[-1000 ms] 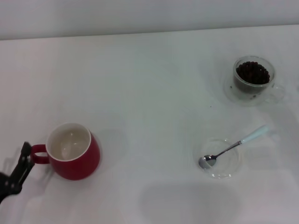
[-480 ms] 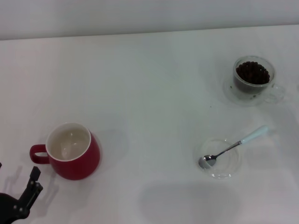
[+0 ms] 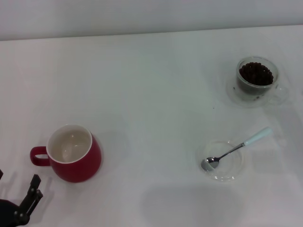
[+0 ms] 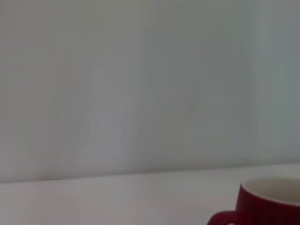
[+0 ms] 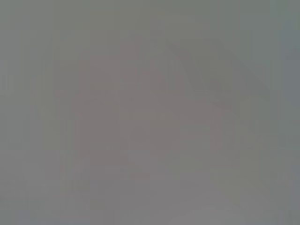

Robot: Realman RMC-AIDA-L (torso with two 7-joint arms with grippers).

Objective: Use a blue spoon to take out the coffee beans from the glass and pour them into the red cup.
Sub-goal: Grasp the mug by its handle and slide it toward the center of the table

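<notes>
On a white bench (image 3: 151, 94), the red cup (image 3: 74, 152) stands at the near left, its handle pointing left. The left gripper (image 3: 21, 205) sits low at the bench's near-left corner, apart from the cup; it is spread. At right, the blue spoon (image 3: 236, 148) rests across a flat glass dish (image 3: 220, 161). Beyond it, the glass (image 3: 256, 80) holds the coffee beans (image 3: 256, 73). The right gripper is out of sight.

Left hand (image 3: 19, 201) sits low at near-left corner.
</notes>
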